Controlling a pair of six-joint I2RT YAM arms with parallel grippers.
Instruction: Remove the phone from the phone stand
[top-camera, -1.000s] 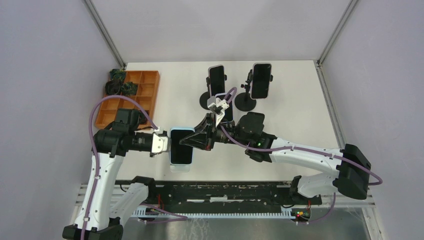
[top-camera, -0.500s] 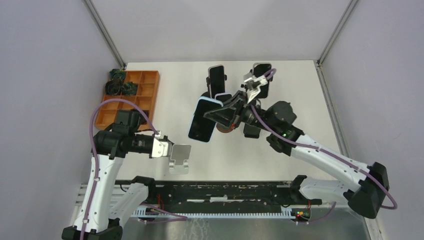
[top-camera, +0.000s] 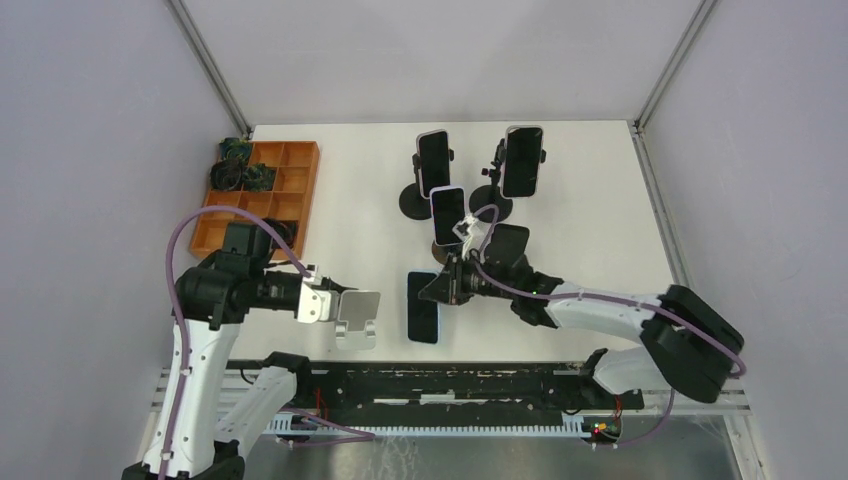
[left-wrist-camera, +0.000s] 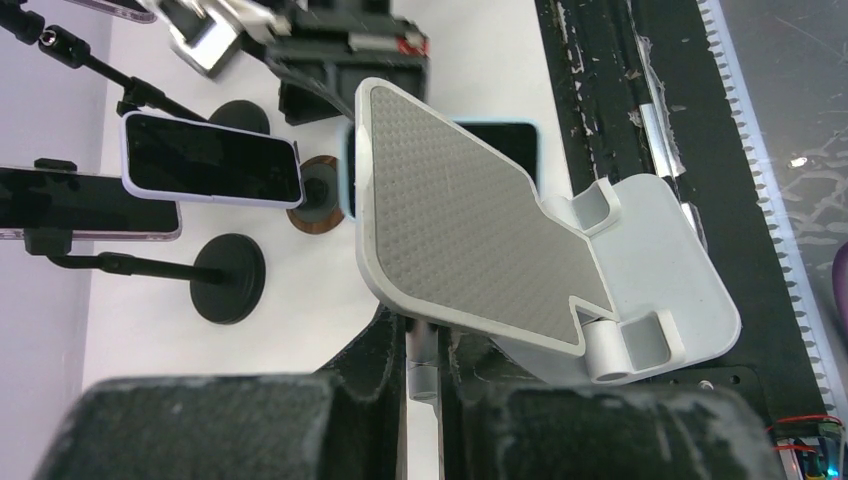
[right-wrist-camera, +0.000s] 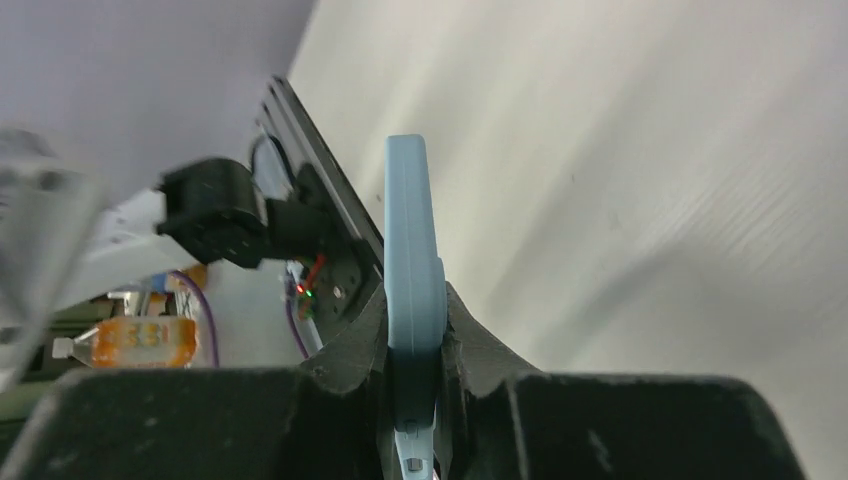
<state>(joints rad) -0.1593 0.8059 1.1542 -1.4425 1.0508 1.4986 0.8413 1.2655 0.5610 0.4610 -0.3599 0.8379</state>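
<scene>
Overhead view: the left jaws are closed narrowly on the edge of a silver phone stand (top-camera: 358, 315). The phone (top-camera: 423, 306), dark screen up in a pale blue case, is off the stand. The right jaws grip it near one end, and it sits just beyond the stand from the left jaws. It is held clear of the white worktop (top-camera: 600, 220). Past the right jaws, three other phones (top-camera: 433, 163) sit on black mounts.

Left wrist view: the jaws pinch the rim of the stand's (left-wrist-camera: 470, 250) grey dotted plate. The phone's (left-wrist-camera: 505, 150) blue edge peeks out behind the plate, ahead of the jaws.

Right wrist view: the phone (right-wrist-camera: 413, 270) is seen edge-on, clamped between the jaws and pointing straight ahead, with the worktop (right-wrist-camera: 650, 200) beyond
</scene>
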